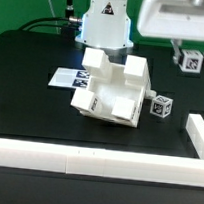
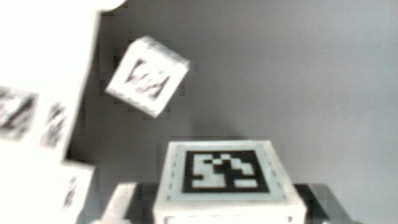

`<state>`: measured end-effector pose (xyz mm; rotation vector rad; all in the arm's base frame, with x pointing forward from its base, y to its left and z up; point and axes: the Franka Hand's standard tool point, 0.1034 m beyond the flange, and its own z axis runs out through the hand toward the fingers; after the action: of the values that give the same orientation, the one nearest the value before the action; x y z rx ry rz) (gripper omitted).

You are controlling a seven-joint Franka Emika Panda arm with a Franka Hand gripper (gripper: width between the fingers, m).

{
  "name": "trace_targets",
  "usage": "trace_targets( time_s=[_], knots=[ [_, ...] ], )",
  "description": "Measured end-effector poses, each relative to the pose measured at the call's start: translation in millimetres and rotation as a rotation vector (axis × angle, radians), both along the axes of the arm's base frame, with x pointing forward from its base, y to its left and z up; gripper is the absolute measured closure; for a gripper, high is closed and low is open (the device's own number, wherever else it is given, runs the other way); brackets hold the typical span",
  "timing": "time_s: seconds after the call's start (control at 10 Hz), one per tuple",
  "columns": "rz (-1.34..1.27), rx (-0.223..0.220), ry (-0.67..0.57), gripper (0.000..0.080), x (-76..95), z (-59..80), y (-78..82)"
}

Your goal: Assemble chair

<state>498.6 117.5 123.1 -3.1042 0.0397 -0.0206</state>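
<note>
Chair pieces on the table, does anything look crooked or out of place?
The big white chair assembly sits skewed to the border rail, hiding part of the marker board. One small tagged post lies loose beside it on the exterior view's right. Nothing looks broken.

White chair pieces (image 1: 111,91) and a white post (image 1: 191,61) bear black-and-white square tags (image 2: 222,172); the table (image 1: 29,109) is black.

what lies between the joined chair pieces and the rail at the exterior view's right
A small loose tagged block, near the joined chair pieces; otherwise bare table up to the rail. Exterior view shows it.
</note>
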Motion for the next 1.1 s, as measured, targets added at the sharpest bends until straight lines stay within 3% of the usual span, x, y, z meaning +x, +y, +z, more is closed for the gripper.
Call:
trace_targets(
  time_s=[0.2, 0.4, 0.7, 0.9, 1.1],
  knots=[
    [-0.019, -0.002, -0.006, 0.0532, -3.2, -7.2, 5.4],
    [0.023, -0.007, -0.012, 0.0531, -0.7, -6.1, 0.9],
    [0.131, -0.02, -0.047, 0.0531, 22.5, 13.1, -29.7],
    [0.181, -0.032, -0.065, 0.0531, 40.1, 16.8, -53.4],
    [0.177, -0.031, -0.062, 0.0531, 37.6, 15.0, -48.5]
  ],
)
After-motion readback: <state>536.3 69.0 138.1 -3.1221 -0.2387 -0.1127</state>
